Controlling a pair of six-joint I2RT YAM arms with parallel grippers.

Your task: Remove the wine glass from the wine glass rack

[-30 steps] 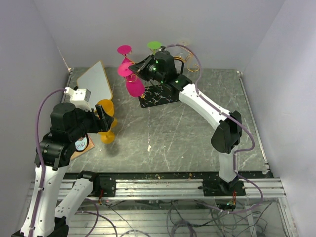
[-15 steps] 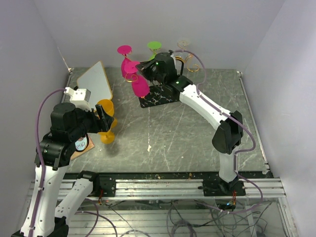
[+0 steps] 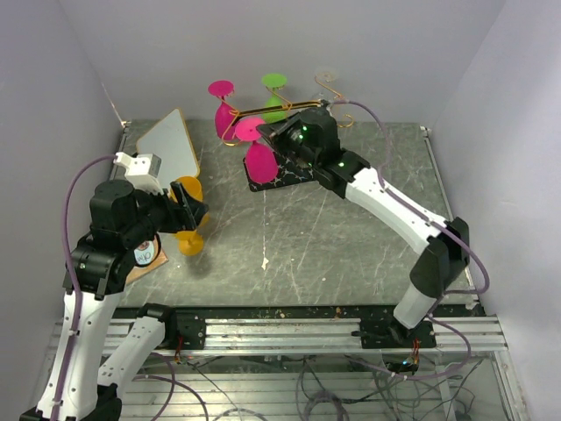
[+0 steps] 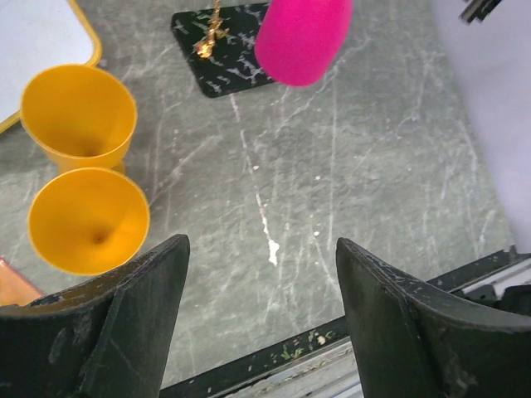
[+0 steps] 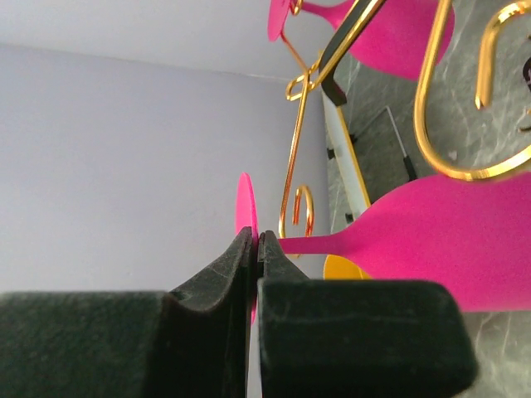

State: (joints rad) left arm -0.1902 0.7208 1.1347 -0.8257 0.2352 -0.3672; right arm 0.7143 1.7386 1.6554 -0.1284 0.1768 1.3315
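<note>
Wine glass point(image 3: 260, 162), the pink one, is pinched at the foot end of its stem by the right gripper point(image 5: 255, 242), whose fingers are clenched tight on it. It hangs tilted, bowl lowest, above the left end of the rack's base. The wrist view shows a gold hook crossing in front of its bowl, so I cannot tell whether it is fully free of the hooks.

Everything stands on the grey-green veined table point(image 3: 351, 237). At the far left a white board with a gold rim point(image 3: 166, 145) lies on the table.

The wine glass rack point(image 3: 263, 110) stands at the far middle, its gold wire bar above a black white-veined base point(image 3: 282, 174).

3 more glasses hang upside down from it: a second pink glass point(image 3: 225, 121) at the left, a green glass point(image 3: 275, 107) in the middle and a clear glass point(image 3: 326, 77) at the right, faint against the wall.

2 orange glasses point(image 4: 83, 166) stand upright side by side near the board.

Just beside them hovers the left gripper point(image 4: 261, 249), fingers spread wide and holding nothing.
</note>
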